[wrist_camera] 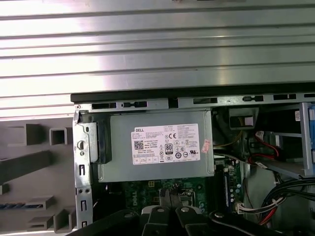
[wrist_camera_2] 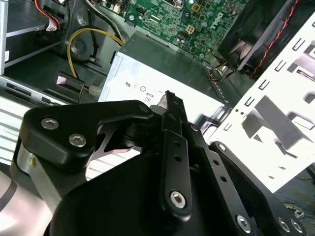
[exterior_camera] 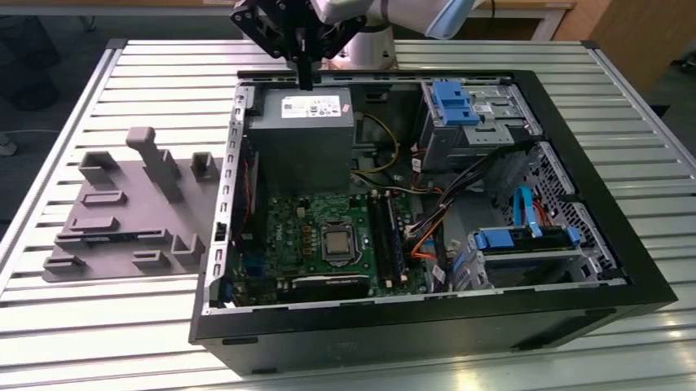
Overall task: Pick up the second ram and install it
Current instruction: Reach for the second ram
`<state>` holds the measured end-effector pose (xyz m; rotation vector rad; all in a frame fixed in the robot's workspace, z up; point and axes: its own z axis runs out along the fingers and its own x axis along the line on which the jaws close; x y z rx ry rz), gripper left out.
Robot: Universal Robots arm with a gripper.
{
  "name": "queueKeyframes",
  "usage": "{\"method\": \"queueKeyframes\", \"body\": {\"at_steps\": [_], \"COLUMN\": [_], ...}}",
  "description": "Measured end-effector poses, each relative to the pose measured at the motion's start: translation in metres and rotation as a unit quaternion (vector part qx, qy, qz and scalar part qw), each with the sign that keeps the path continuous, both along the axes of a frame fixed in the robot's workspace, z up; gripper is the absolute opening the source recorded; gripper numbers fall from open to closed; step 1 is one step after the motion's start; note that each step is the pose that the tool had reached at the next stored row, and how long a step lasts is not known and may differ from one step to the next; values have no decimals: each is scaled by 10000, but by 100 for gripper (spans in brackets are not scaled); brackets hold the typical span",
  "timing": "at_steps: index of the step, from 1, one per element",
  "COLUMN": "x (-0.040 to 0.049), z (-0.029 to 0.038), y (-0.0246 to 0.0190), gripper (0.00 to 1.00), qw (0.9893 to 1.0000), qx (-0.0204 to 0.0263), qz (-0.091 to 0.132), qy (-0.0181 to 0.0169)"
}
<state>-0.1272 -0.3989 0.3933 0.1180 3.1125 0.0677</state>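
Observation:
My gripper (exterior_camera: 306, 81) hangs over the back of the open computer case (exterior_camera: 609, 236), just above the grey power supply (exterior_camera: 299, 134). Its fingers are shut, with nothing between them, as both wrist views show (wrist_camera_2: 170, 97) (wrist_camera: 170, 193). The green motherboard (exterior_camera: 310, 232) with its long black memory slots (exterior_camera: 383, 236) lies in the case, nearer the front. On the grey holder tray (exterior_camera: 120, 187), at the exterior view's left, a thin blue-green strip (wrist_camera: 11, 205) lies in a slot. It looks like the second ram, but I cannot tell for sure.
The case stands on a slatted metal table (exterior_camera: 130, 73). Drive cages with blue clips (exterior_camera: 451, 102) and bundled cables (exterior_camera: 435, 228) crowd the case's right half. The tray has upright posts (exterior_camera: 152, 155). A black fan (wrist_camera_2: 266, 34) sits by the case wall.

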Motion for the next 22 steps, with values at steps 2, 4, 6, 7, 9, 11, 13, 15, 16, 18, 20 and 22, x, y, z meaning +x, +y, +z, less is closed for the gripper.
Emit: {"method": "queueKeyframes", "body": {"at_steps": [2, 4, 6, 7, 9, 11, 13, 15, 16, 18, 20, 22], "x": [-10, -25, -38, -44, -56, -66, -77, -89, -96, -109, -121, -134], "z": [0, 0, 0, 0, 0, 0, 0, 0, 0, -1, -1, -1], "y": [0, 0, 0, 0, 0, 0, 0, 0, 0, 0, 0, 0], "gripper": [11, 11, 11, 11, 11, 11, 11, 11, 11, 11, 11, 11], "qw": [10000, 10000, 10000, 10000, 10000, 10000, 10000, 10000, 10000, 10000, 10000, 10000], "qx": [0, 0, 0, 0, -1, 0, 0, 0, 0, 0, 0, 0], "qz": [0, 0, 0, 0, 0, 0, 0, 0, 0, 0, 0, 0], "qy": [0, 0, 0, 0, 0, 0, 0, 0, 0, 0, 0, 0]}}
